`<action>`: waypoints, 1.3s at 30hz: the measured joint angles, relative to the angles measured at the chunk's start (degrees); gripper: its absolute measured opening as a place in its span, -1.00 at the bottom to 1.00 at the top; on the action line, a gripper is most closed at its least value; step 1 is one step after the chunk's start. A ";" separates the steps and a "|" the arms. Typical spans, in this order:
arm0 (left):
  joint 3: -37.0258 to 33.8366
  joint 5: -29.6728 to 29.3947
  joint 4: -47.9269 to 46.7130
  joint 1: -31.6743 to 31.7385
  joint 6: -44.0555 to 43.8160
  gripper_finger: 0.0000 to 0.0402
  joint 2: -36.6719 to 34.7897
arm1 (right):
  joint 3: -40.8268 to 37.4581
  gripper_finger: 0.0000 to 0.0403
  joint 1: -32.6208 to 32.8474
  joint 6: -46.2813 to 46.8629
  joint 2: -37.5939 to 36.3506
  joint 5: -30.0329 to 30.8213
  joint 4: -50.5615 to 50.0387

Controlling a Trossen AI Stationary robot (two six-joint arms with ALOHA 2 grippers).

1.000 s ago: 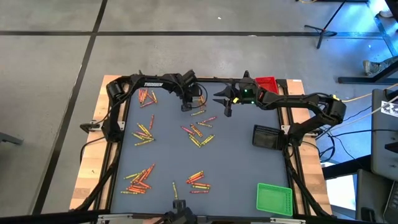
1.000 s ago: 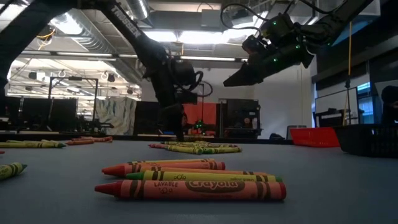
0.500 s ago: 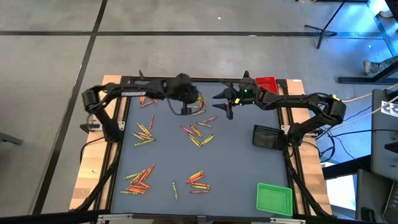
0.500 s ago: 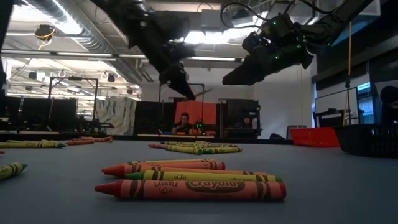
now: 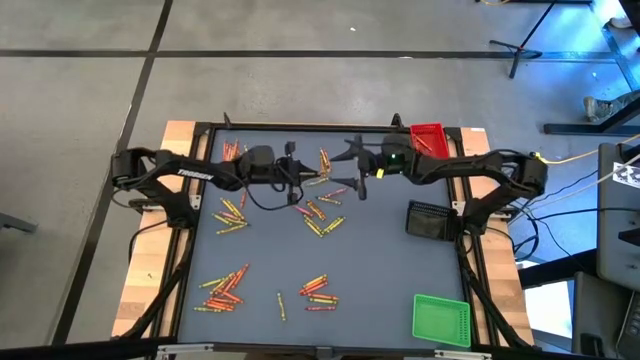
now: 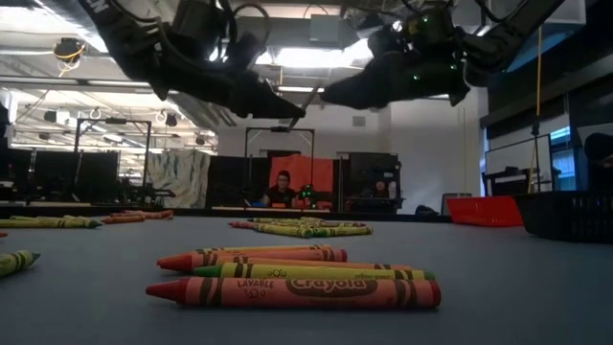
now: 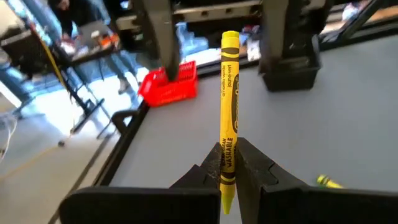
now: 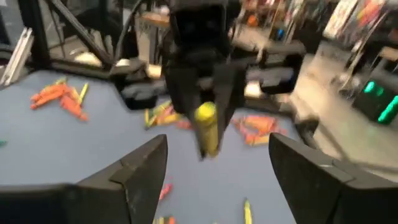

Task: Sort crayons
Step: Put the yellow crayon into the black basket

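presently the left gripper [image 7: 227, 171] hangs above the far-middle part of the table [image 5: 380, 260], jaws pinched on a yellow crayon [image 7: 228, 112]. the crayon sticks out forward from between the jaws, with its pointed end behind the fingertips. the right gripper [image 5: 355, 172] faces it from the other side, also raised off the surface, jaws spread wide with nothing between them. in the right wrist view the yellow crayon [image 8: 206, 127] sits just ahead of the gap between the right jaws, end-on, not yet inside it. loose crayons [image 5: 318, 215] lie in scattered groups on the table below both sets of jaws. a red tray [image 5: 428, 137] stands behind the right gripper, a black tray [image 5: 427, 220] beside its arm, a green tray [image 5: 441, 320] at the near corner.
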 joint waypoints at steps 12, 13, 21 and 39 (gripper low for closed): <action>-0.30 -0.03 3.60 -2.55 1.33 -0.96 0.00 | 3.55 -0.04 3.96 -0.35 3.00 -0.39 1.74; -0.30 -0.11 3.64 -2.55 1.33 -0.96 0.00 | 3.64 -0.14 4.07 -0.58 3.00 -0.39 1.78; -0.30 -0.40 3.89 -2.55 1.07 -0.96 0.02 | 3.65 -0.92 4.57 -3.58 2.98 1.75 1.11; -0.19 -9.53 -1.17 -2.62 -1.53 -0.37 0.07 | 23.95 -0.85 1.89 -0.14 -6.08 34.23 -53.38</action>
